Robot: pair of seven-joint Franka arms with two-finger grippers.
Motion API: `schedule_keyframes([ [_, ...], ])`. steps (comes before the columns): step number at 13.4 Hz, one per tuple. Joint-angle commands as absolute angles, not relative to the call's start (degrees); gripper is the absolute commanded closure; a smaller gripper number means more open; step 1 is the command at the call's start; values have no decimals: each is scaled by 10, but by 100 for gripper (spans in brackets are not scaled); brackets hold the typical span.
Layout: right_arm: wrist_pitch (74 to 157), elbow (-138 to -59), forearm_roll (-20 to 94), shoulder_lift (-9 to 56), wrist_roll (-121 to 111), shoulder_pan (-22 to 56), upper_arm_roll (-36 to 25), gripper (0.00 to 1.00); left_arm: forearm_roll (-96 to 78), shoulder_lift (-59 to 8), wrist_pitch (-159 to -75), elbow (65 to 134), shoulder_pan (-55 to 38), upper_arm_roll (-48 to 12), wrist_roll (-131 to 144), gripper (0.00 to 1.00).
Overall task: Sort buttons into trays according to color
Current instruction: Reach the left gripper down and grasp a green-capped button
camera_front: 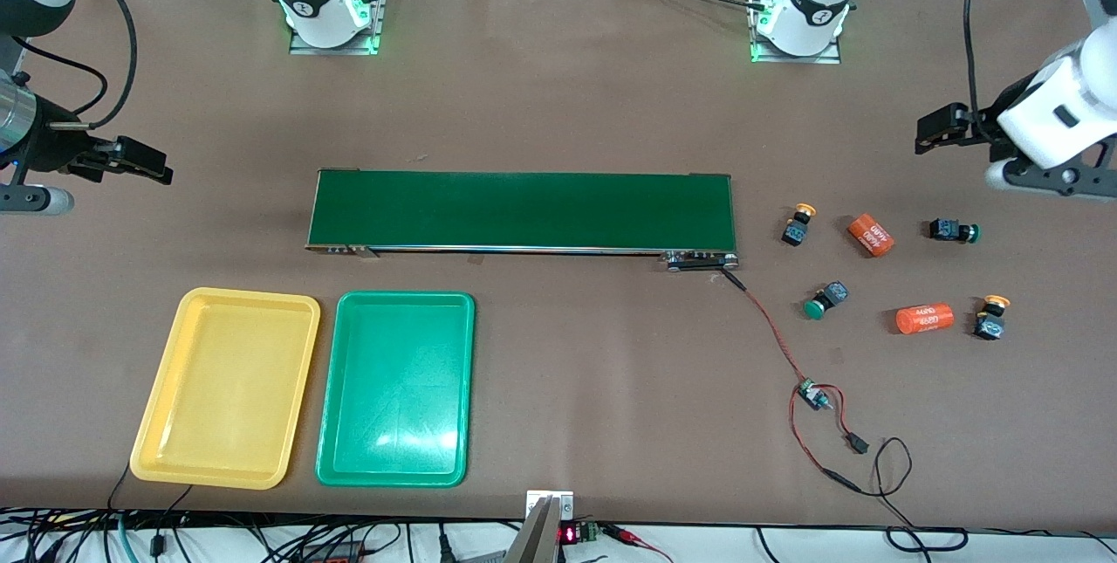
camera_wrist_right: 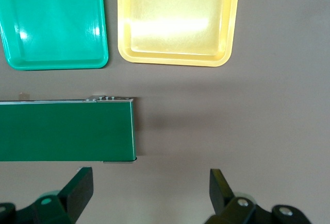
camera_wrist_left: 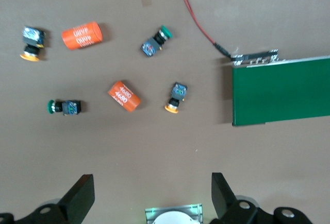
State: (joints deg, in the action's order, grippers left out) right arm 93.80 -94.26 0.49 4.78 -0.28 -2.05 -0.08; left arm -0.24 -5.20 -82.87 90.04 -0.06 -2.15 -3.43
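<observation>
the 4 buttons lay scattered by the left arm's table edge, both trays empty near the front edge; each looked light, rigid, best pinched across its squarish body; the left gripper and right gripper hung wide open, holding nothing

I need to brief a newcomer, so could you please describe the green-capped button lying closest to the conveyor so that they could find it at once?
Start at the conveyor belt and go to its end with the red-and-black wire, the left arm's end of the table. Just past that wire lies the green-capped button. Unlike the other green-capped button, it lies nearer the front camera, beside an orange cylinder.
</observation>
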Motion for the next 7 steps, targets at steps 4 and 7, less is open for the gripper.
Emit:
schedule_keyframes([
  [4, 951, -934, 33, 54, 2, -21, 0, 0, 6, -159, -862, 875, -1, -20, -65, 0],
  [7, 957, -934, 36, 60, 2, -19, 1, 0, 7, -225, -968, 882, -5, -22, -211, 0],
])
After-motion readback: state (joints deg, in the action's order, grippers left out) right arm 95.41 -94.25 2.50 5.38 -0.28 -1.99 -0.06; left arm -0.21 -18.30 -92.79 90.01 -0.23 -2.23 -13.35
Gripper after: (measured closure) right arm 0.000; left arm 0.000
